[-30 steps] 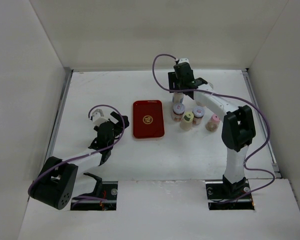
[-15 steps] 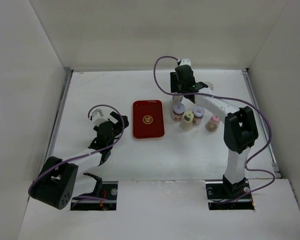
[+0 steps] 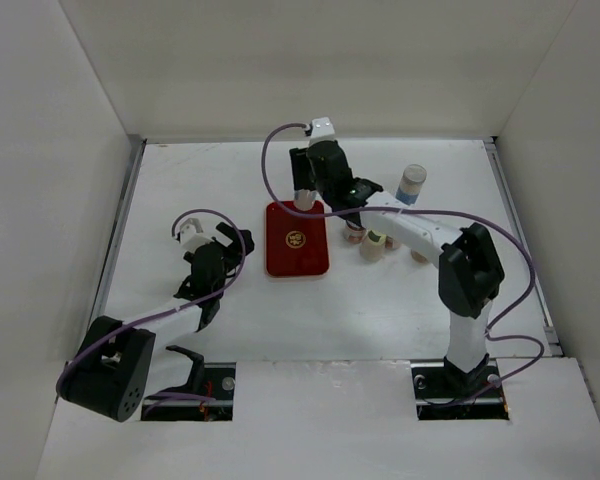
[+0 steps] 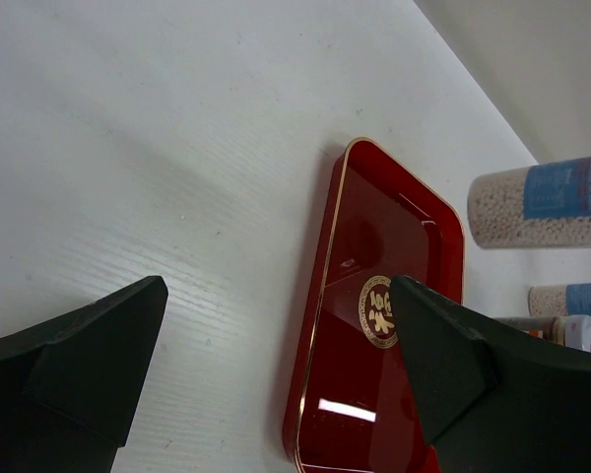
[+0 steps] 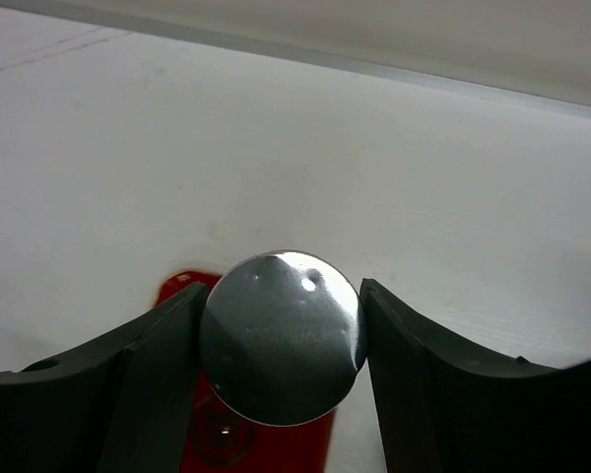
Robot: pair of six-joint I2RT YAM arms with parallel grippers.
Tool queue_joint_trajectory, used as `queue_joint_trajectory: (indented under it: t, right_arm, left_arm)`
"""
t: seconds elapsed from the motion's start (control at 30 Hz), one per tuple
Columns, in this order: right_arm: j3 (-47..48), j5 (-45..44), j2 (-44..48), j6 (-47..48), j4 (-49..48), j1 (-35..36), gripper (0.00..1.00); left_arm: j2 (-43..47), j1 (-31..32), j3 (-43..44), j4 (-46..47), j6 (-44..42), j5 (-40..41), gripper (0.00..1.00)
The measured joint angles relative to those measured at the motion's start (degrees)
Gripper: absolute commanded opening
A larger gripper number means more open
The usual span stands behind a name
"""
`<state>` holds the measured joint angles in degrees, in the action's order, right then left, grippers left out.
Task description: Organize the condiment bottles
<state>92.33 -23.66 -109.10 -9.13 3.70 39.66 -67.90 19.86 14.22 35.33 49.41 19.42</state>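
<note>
I'm looking down on the jar (image 5: pixel 281 335), its round silver cap filling the lower centre of the right wrist view. The right gripper (image 3: pixel 308 186) is clamping it, one finger touching each side of the cap, over the upper end of the red tray (image 3: pixel 296 262). A blue-banded jar (image 3: pixel 412 184) is standing alone at upper right. The left gripper (image 4: pixel 278 292) is hanging with jaws wide, left of the tray.

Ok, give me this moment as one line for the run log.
right gripper: shut on silver-capped clear spice jar, over flat red rectangular tray far end | left gripper: open, holding nothing, left of tray
</note>
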Motion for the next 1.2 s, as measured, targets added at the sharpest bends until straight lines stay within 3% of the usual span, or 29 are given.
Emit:
queue_joint_trajectory:
  t: [0.2, 0.57, 0.67, 0.8, 0.93, 1.07, 1.2]
  right_arm:
    - [3.06, 2.25, -4.02, -0.09, -1.07, 4.68, 0.43]
    - [6.34, 2.86, -11.37, 0.15, -1.62, 5.68, 0.45]
    - [7.06, 2.60, -11.69, 0.33, -1.86, 6.16, 0.53]
    - [7.08, 2.54, -11.74, 0.31, -1.99, 6.95, 0.77]
    - [7.08, 2.49, -11.72, 0.11, -4.15, 7.72, 0.85]
    - [5.11, 2.54, -9.57, -0.11, -4.70, 7.91, 0.85]
    - [-3.87, 2.60, -0.26, -0.50, -5.49, 7.08, 0.73]
  left_arm:
    - [0.74, -0.46, -0.15, 0.11, 0.13, 0.09, 1.00]
    - [0.79, -0.74, -0.33, 0.09, 0.33, 0.09, 1.00]
    - [0.79, -0.74, -0.33, 0.09, 0.35, 0.07, 1.00]
    - [0.76, -0.74, -0.33, 0.09, 0.37, 0.07, 1.00]
    - [0.76, -0.74, -0.33, 0.09, 0.37, 0.02, 1.00]
    - [0.76, -0.74, -0.33, 0.09, 0.52, -0.02, 1.00]
    - [0.76, -0.74, -0.33, 0.09, 0.57, -0.04, 1.00]
